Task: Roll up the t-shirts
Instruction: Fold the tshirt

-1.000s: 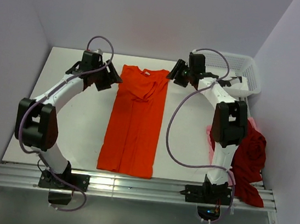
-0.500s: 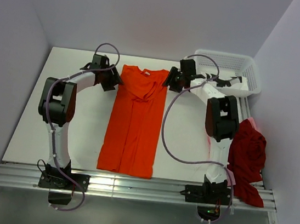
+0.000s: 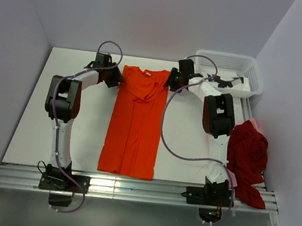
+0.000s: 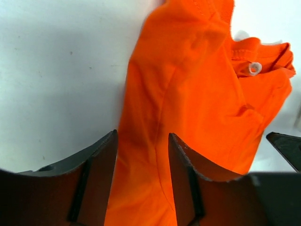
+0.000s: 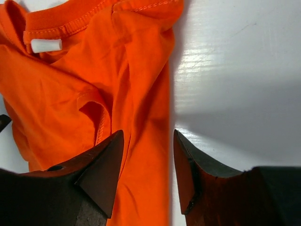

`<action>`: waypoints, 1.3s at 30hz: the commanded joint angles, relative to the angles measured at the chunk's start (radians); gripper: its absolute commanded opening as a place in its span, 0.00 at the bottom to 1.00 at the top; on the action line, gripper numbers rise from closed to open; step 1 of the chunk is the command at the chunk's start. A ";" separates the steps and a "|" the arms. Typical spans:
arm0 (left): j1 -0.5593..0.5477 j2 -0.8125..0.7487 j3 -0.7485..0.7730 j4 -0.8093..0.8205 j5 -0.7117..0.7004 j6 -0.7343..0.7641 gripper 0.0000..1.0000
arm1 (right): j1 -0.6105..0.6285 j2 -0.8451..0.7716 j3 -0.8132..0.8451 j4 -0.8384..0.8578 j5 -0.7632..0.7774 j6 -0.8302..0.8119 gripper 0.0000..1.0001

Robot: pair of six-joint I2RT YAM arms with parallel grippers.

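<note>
White-topped table (image 3: 77, 125) carries everything, with both arms reaching to its far end. On the left side, the left gripper (image 3: 113, 77) sits at the upper left corner of the orange t-shirt (image 3: 136, 122), by the shoulder. Its wrist view shows the jaws standing moderately apart, straddling the shirt's left edge: one finger (image 4: 101, 165) is over bare table beside the shoulder, the other over cloth, and flat orange fabric fills the gap between them. Nothing is pinched.

In the middle, the orange t-shirt lies flat as a long narrow strip, sleeves folded in, collar at the far end and hem near the arm bases.

To its right, the right gripper (image 3: 172, 79) sits at the shirt's upper right corner, mirroring the other. Its jaws also stand partly spread across the right edge, one finger (image 5: 101, 169) above cloth, the other above table, with no fabric clamped. A white neck label (image 5: 46, 45) shows at the collar.

Further right, a white mesh basket (image 3: 229, 65) stands at the far corner. A dark red t-shirt (image 3: 248, 154) lies crumpled in a heap at the table's right edge
</note>
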 commanded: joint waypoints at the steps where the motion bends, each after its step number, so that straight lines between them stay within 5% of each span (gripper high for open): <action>1: 0.004 0.035 0.069 0.022 -0.014 0.027 0.52 | 0.009 0.022 0.054 0.002 0.028 -0.010 0.53; 17: 0.007 0.130 0.164 0.008 -0.035 0.057 0.35 | 0.009 0.131 0.175 -0.033 0.031 -0.012 0.46; 20: 0.007 0.147 0.182 0.008 -0.035 0.058 0.32 | 0.009 0.153 0.207 -0.043 0.028 -0.006 0.41; 30: 0.007 0.216 0.254 0.043 -0.006 0.020 0.00 | 0.002 0.194 0.284 -0.021 0.024 0.010 0.00; 39: 0.007 0.224 0.271 0.109 -0.046 -0.048 0.00 | -0.053 0.280 0.410 0.042 -0.113 0.106 0.00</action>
